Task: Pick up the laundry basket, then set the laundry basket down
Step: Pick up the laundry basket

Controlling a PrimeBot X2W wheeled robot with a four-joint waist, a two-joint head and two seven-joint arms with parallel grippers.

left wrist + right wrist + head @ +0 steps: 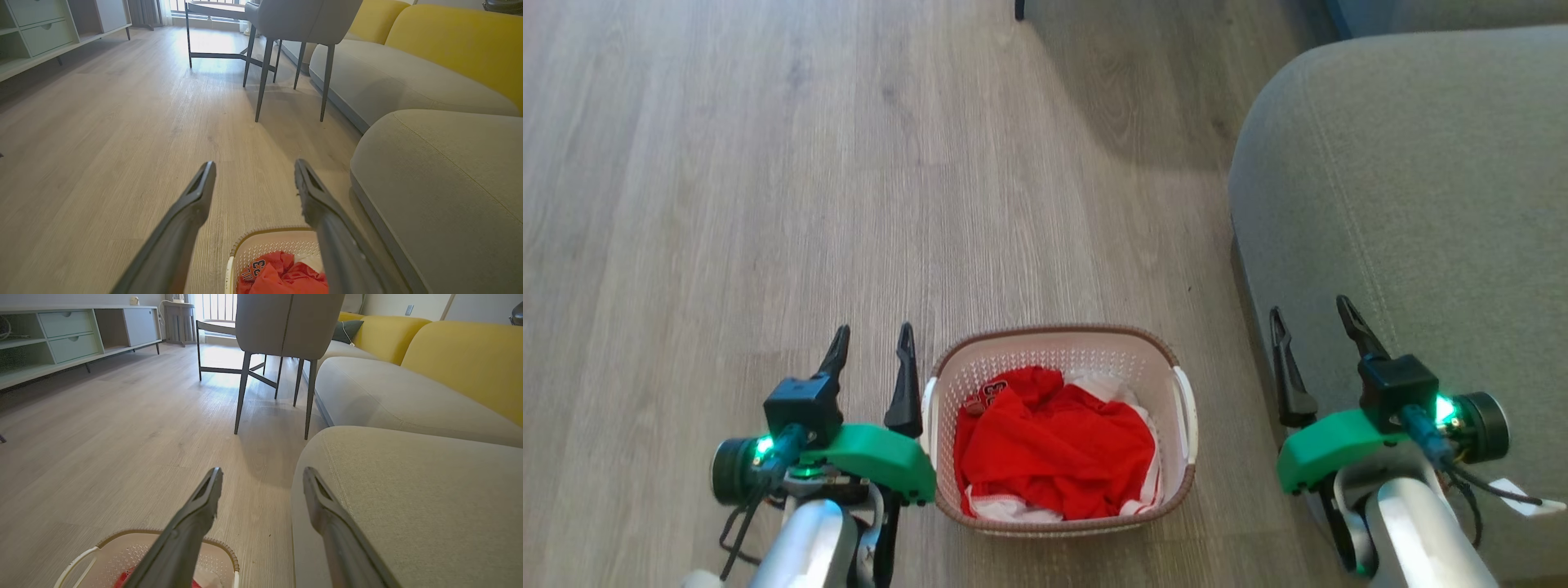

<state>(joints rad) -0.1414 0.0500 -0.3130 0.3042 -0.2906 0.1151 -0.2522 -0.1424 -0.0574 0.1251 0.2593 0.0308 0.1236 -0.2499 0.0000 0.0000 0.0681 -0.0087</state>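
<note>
The laundry basket (1058,347), white perforated plastic with a brown woven-look rim and white side handles, stands on the wood floor between my arms, holding red and white clothes (1054,445). My left gripper (872,341) is open just left of the basket's left handle, its inner finger close to the rim, nothing between the fingers. Open too, my right gripper (1311,318) hangs well right of the basket, over the sofa's edge. The left wrist view catches the basket (269,245) low between the open fingers (253,171). In the right wrist view the basket (122,555) lies bottom left.
A grey sofa (1405,204) with yellow back cushions (457,45) runs along the right, close to the basket. A grey chair (302,24) and a table stand farther ahead, a low cabinet (61,339) along the left wall. Open wood floor (768,180) lies ahead and to the left.
</note>
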